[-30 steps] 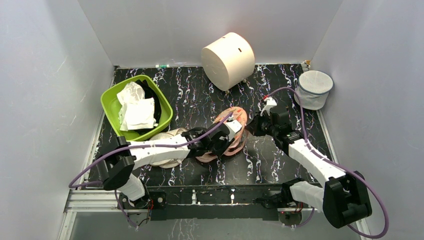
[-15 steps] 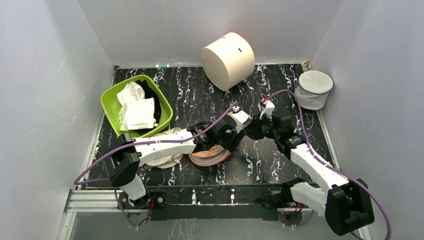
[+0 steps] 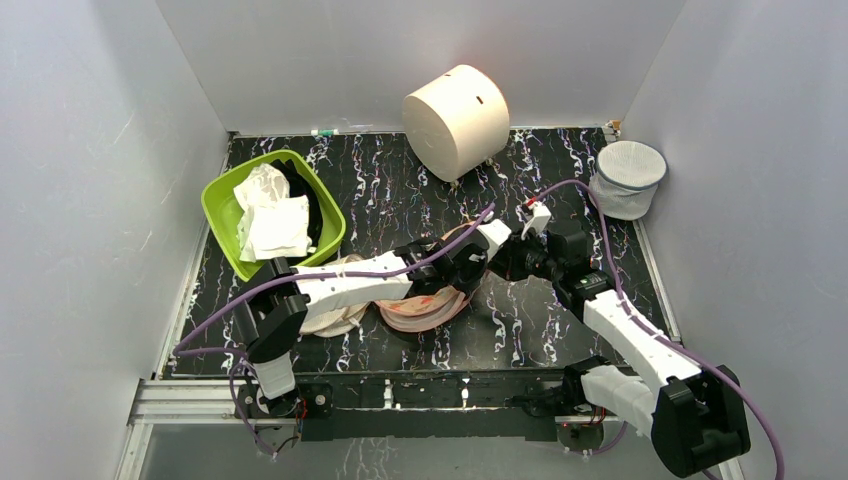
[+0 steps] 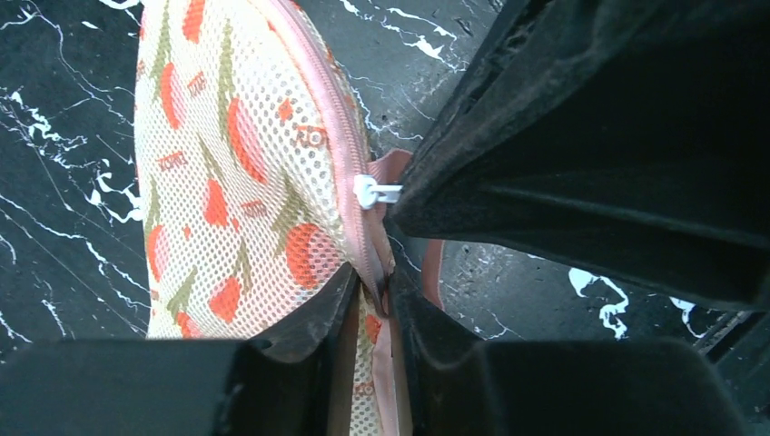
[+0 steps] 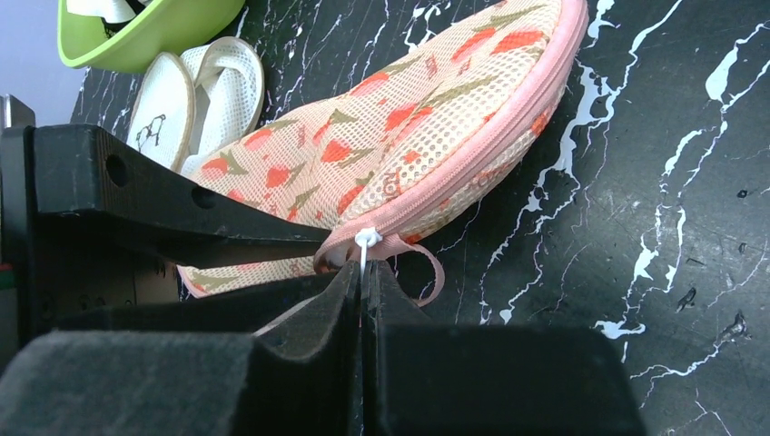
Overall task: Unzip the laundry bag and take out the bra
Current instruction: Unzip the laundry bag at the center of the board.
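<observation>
- Right gripper (image 5: 363, 272): the jaws are fully closed, and the fingertips pinch the white zipper pull (image 5: 365, 240) at the near end of the laundry bag (image 5: 409, 136).
- Left gripper (image 4: 372, 300): the jaws are nearly closed. They clamp the pink zippered rim of the laundry bag just beside the zipper pull (image 4: 372, 191), with the seam running between the two fingers.
- In the top view, both grippers meet at the right end of the laundry bag (image 3: 425, 305). The left gripper (image 3: 470, 262) reaches across the bag from the left. The right gripper (image 3: 502, 262) comes in from the right.
- Laundry bag: it lies on the black marbled table (image 3: 400, 190), near the centre and toward the arm bases. The peach mesh with orange-red floral print faces up. The zipper is closed along the stretch of rim that the right wrist view shows. A pink fabric loop (image 5: 427, 272) hangs under the pull.
- Beige discs (image 3: 330, 315): they lie on the table just left of the bag, partly under the left arm.
- Green bin (image 3: 225, 195): it stands farther back on the left and holds white cloths (image 3: 275, 225) and a dark item.
- Mesh basket (image 3: 627, 178): small, white and cylindrical, it stands at the far right edge.
- Cream drum (image 3: 455, 120): it rests tilted against the back wall.
</observation>
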